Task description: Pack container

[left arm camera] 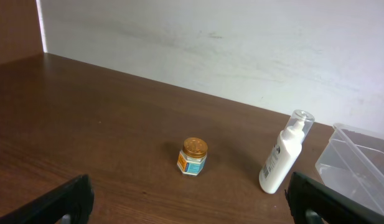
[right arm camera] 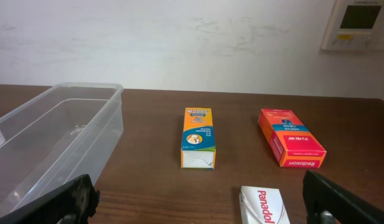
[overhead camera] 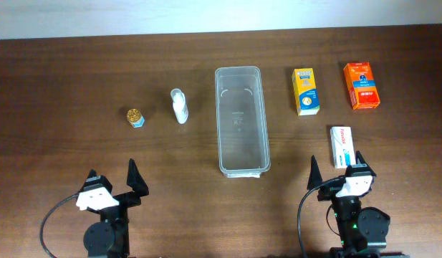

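Right now we are finding the container (overhead camera: 241, 122) lying open-topped in the middle of the table (overhead camera: 56, 79), its long side running away from us and nothing sitting inside it. We are reading that spot as deliberate: with the bin central, each arm is getting a similar reach to it, and the upturned mouth is letting things go straight down into it.

Just left of the container, the white pump bottle (overhead camera: 179, 106) seems to be standing upright, and farther left the small gold-lidded jar (overhead camera: 136, 117) is sitting on its base. Right of the container's far half, the yellow box (overhead camera: 306, 91) is lying flat, and beyond it, still farther from the container, the red-orange box (overhead camera: 361, 85) is lying flat too. A white box (overhead camera: 342, 146) is resting to the right of the container's near end. All five are lying well apart from one another, which we judge is leaving room for fingers to come down around each.

On the near side of the container, the left gripper (overhead camera: 112, 175) is hanging off to its left and the right gripper (overhead camera: 338, 170) off to its right, the latter just short of the white box. Both are standing with jaws spread wide and holding nothing. We are judging that packing has not begun, and that the spread is giving each arm the things on its own side.
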